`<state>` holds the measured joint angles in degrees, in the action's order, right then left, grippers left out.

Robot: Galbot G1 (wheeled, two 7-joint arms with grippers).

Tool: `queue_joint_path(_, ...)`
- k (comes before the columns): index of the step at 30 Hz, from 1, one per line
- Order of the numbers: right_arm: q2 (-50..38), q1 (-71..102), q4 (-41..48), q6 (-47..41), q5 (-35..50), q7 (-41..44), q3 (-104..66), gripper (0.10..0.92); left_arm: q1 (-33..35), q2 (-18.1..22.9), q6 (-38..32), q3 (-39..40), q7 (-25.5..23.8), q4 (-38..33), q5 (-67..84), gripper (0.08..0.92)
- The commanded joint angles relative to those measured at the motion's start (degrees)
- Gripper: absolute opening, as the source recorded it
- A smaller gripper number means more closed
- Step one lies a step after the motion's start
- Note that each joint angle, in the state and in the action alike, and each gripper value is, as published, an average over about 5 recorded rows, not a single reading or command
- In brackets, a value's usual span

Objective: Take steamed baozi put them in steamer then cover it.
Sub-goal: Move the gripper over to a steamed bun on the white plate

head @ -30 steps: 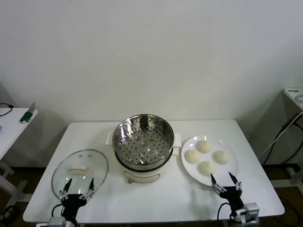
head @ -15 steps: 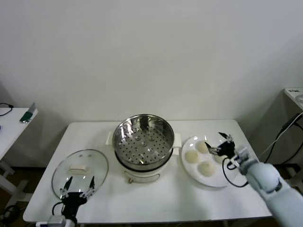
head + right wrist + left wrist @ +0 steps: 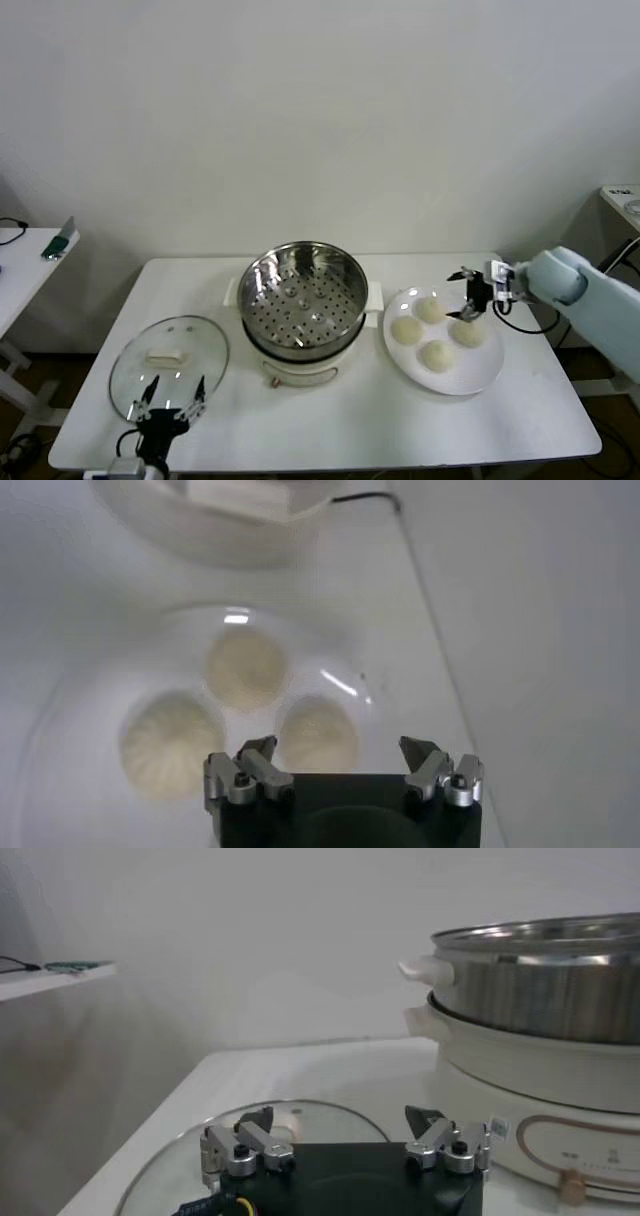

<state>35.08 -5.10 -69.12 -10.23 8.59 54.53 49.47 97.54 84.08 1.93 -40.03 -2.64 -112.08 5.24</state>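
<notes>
Four buns (image 3: 436, 332) sit on the plate (image 3: 478, 372) beside the empty steamer (image 3: 303, 292); the right pincer (image 3: 466, 296), spread wide, hovers above them and must descend to grasp one.

Robot body. Right arm (image 3: 590, 295): smooth pale grey-white shell with a black cable at the wrist. Right gripper (image 3: 468, 297) and left gripper (image 3: 170, 398): black bodies, silver screw-fastened knuckles, dark pointed jaws.
</notes>
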Motion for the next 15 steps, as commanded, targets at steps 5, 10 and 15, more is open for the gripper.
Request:
queue_joint_path(5, 11.8, -14.6, 13.8, -0.1, 2.1, 8.6, 19.4, 0.823, 0.2, -0.1, -0.3, 0.0, 0.0, 0.4, 0.0, 0.823)
queue_joint_path(10, 15.6, -11.4, 16.5, -0.5, 2.1, 7.2, 17.2, 0.823, 0.5, -0.1, -0.6, -0.3, 0.0, 0.2, 0.2, 0.823)
queue_joint_path(15, 18.1, -7.5, 18.3, -1.0, 0.1, 5.8, 14.7, 0.823, 0.9, 0.0, -0.9, -0.4, 0.0, 0.4, 0.3, 0.823)
